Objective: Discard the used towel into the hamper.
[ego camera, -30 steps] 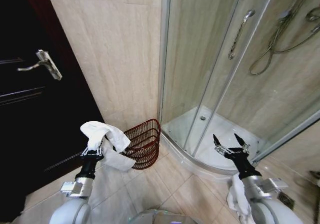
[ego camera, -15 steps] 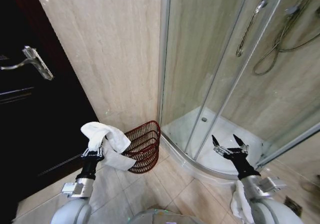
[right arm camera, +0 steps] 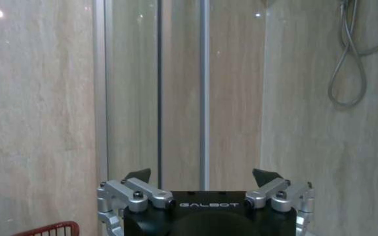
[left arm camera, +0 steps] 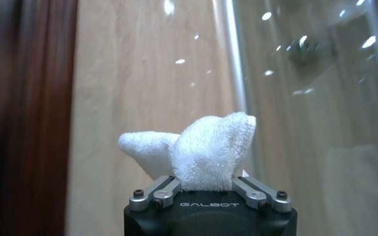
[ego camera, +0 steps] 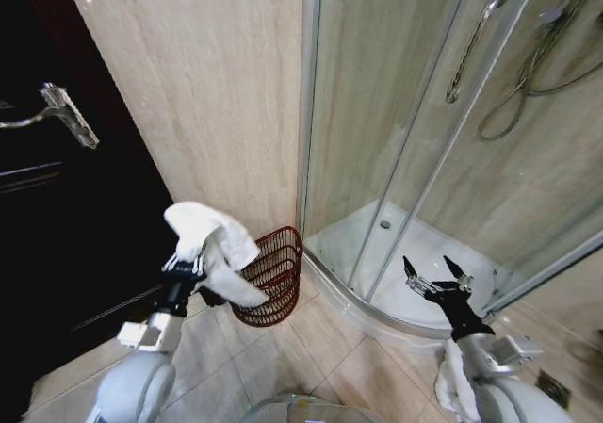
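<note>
Carrying step, near its end. Left hand clamped on the towel, raised above the floor just beside the hamper, with a fold of white cloth draping down over the near rim. In the left wrist view, towel bunched up between closed fingers, wall and glass beyond. Hamper standing on the floor tiles in the corner where the beige wall meets the shower enclosure, close against the curved shower base.

Judged next: bring the hand over the hamper's open mouth, then spread the fingers so the whole towel drops inside rather than hanging on the wavy rim.

Little room around: dark door with its handle on the left, glass panel tight on the right of the hamper. Right hand held apart and empty, idle before the shower base, well away from the hamper.
</note>
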Robot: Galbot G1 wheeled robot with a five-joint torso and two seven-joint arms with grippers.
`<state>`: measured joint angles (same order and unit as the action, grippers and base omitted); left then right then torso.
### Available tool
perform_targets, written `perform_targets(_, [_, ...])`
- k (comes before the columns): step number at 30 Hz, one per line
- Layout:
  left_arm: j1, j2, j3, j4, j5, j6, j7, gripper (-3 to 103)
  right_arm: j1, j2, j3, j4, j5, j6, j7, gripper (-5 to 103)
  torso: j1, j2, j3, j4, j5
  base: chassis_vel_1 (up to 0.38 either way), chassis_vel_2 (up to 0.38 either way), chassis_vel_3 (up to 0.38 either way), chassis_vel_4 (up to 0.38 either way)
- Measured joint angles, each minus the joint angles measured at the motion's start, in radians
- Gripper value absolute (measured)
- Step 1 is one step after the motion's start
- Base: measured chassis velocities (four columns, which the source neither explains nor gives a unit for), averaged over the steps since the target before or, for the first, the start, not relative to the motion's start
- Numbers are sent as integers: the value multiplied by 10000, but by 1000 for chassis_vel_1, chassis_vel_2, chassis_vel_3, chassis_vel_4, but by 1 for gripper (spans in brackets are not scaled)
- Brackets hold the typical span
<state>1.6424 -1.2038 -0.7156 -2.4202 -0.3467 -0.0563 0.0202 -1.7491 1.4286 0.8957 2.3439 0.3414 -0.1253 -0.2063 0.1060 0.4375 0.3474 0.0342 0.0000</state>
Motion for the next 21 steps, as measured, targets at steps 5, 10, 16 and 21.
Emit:
perform_targets(5, [-1342,1314,424,-34,-1540,975,-91,11,-21,48,31,-175,-27,5,10,100,10,21,13,-1,0,0,0,0,0])
perform_targets(10, [-2115,2485,698,583,-2491,1048,140,11,-142,170,66,-237,-145,54,-2,100,16,33,21,-1,-1,0,0,0,0])
perform_targets(16, [-3577,3470,2006,2604,-2774,629,602,11,-169,352,41,-171,-279,-39,-5,100,21,49,30,2,-2,0,0,0,0])
perform_targets(21, [-5697,3556,3599,4518,-2794,146,693,11,-169,495,11,-89,-470,-105,2,100,26,57,36,-1,-3,0,0,0,0])
